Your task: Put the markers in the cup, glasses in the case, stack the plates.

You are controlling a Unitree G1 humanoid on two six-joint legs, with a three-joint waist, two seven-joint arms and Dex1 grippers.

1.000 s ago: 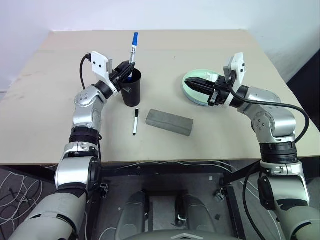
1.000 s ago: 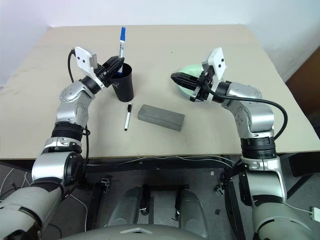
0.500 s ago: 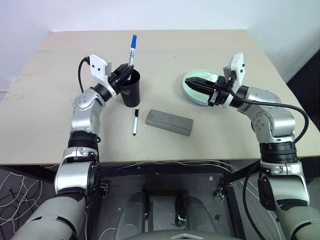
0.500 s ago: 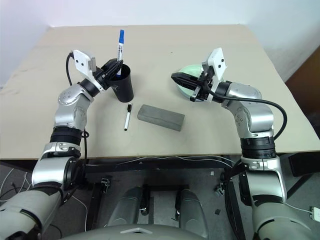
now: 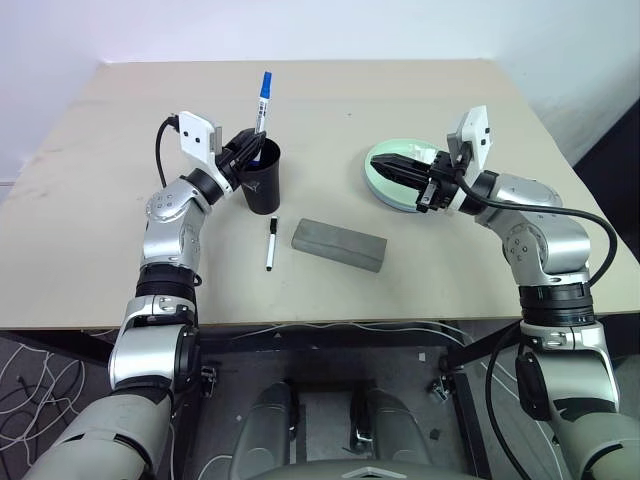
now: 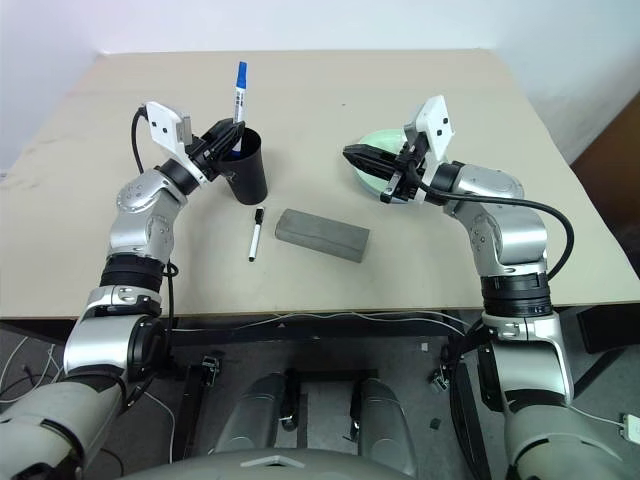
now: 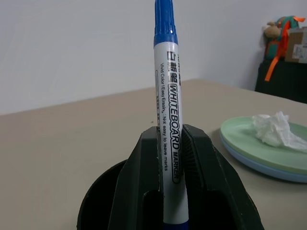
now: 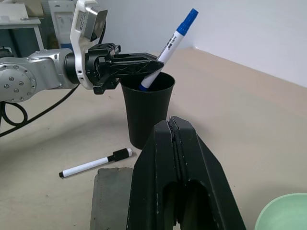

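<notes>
The left gripper [image 5: 252,150] clamps the blue marker [image 5: 263,103] above the cup [image 5: 262,178], which stands near the table's [image 5: 100,230] left-middle part. Released crookedly, the marker may tip the cup. The right gripper [image 5: 388,165], closed and empty, hovers over the plates [image 5: 385,190].

Place: a robotics lab or test room, not a home.
Table [image 5: 420,300]: one plain beige work surface on a black metal frame, pushed close to bare white walls [image 5: 330,25].
Floor: loose white cables [image 5: 25,385] in a tangle by the table's left side, dark carpet-like flooring under them.
Background bench [image 8: 21,21]: a pale shelf with grey equipment boxes, seen behind the left arm.
Far corner: a dark cabinet [image 7: 283,79] with a cardboard box [image 7: 298,45] and a soft toy [image 7: 278,28] tied with orange ribbon on top.
</notes>
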